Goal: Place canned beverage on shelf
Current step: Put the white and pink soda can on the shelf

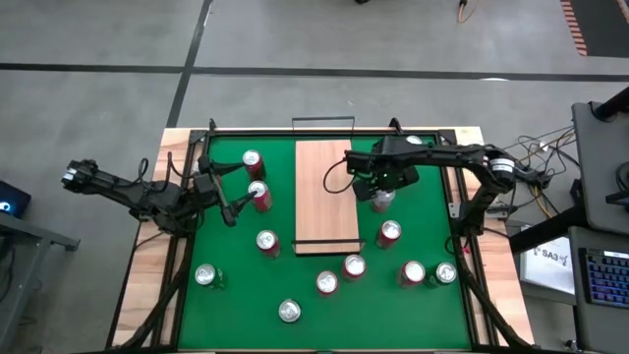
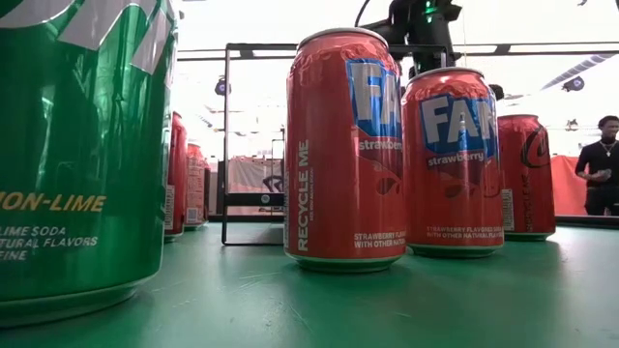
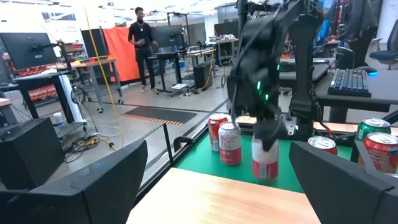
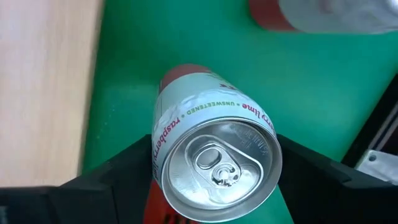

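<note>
My right gripper (image 1: 381,194) reaches down over a white raspberry-lime can (image 4: 214,165) on the green mat (image 1: 432,231), just beside the shelf (image 1: 324,197); its fingers grip the can. My left gripper (image 1: 228,187) waits spread wide beyond the shelf's other side, near red cans. A person (image 3: 144,43) stands in the workshop behind.

At least twelve cans (image 1: 267,241) stand on the one green mat (image 1: 432,197). Counted from the single shelf (image 1: 322,197), three are close by at 9 o'clock, at least one at 2 o'clock, one at 3 o'clock, and seven farther out between 4 and 8 o'clock. Two arms (image 1: 147,197) reach in, and one person (image 3: 143,43) stands in the room beyond.
</note>
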`<state>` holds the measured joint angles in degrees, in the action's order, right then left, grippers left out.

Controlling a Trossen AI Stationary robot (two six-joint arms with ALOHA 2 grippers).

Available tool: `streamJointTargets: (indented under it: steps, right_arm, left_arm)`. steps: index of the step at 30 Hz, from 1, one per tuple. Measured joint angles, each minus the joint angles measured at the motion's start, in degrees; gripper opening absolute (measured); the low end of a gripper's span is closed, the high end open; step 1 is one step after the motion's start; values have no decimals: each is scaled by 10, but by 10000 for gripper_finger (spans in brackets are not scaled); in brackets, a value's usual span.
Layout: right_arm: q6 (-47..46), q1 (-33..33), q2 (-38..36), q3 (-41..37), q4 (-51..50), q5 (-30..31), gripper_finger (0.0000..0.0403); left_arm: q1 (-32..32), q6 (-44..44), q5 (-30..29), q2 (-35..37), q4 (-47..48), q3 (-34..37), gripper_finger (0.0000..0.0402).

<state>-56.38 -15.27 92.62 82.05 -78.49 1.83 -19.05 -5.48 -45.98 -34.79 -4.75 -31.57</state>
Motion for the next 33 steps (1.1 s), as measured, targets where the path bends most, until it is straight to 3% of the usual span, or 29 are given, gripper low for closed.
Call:
streamJointTargets:
  steps: [7,15,26,33]
  right_arm:
    - [-1,0,-21,95,-47,12,273]
    - [42,4,2,215,-13,41,273]
    - [155,10,115,361,-17,34,273]
    - [238,17,195,437,-86,23,273]
  left_arm:
    - [0,0,0,0,0,0,377]
    - [0,-3,0,0,-2,0,377]
    - [0,-10,0,-1,-4,0,377]
    - [0,-11,0,-1,-4,0,377]
